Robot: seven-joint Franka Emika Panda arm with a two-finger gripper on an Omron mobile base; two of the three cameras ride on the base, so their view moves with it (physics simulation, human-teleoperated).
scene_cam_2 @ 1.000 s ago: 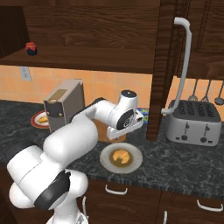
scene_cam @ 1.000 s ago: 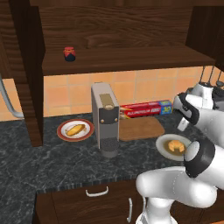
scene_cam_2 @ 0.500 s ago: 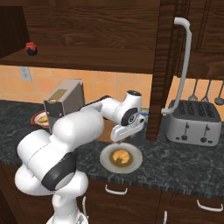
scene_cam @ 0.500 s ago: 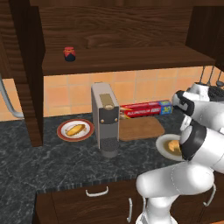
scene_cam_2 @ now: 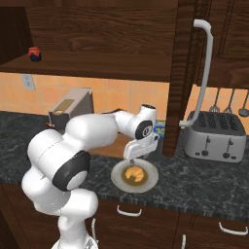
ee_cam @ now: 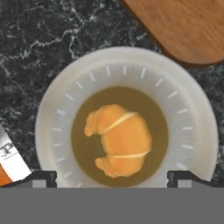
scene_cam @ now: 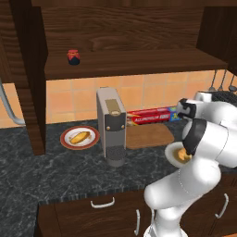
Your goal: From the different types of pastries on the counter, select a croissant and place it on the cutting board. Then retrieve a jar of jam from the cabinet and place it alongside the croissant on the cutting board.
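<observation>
In the left base view, the counter (scene_cam: 55,171) is dark speckled stone with wooden drawer fronts below and an orange tiled wall behind. The cabinet (scene_cam: 139,60) hangs above it, and the jar of jam (scene_cam: 73,56) stands on its shelf at the left. On the counter a coffee machine (scene_cam: 111,125) stands in the middle. To its left is a round plate (scene_cam: 79,137) with the yellow-orange bun (scene_cam: 79,136) on it. To its right lies the cutting board (scene_cam: 149,135), bare on top, and a red foil box (scene_cam: 152,115) lies behind it against the wall. The white arm bends over the right part of the counter and hides most of a second plate (scene_cam: 173,155).

In the right base view, the croissant (scene_cam_2: 133,172) lies in the middle of that pale plate (scene_cam_2: 149,182), near the front edge of the counter. A toaster (scene_cam_2: 214,136) stands well apart at the right, beyond a dark wooden post. The gripper (scene_cam_2: 137,154) points down, just above the croissant and not touching it. The jam jar (scene_cam_2: 34,54) is on the shelf, far left.

In the hand view, the croissant (ee_cam: 120,138) is centred on the plate (ee_cam: 192,109), and a corner of the cutting board (ee_cam: 183,26) lies just beside the plate (a narrow strip of counter seems to part them). The two fingertips (ee_cam: 41,178) stand wide apart, one at each side of the croissant, and hold nothing.
</observation>
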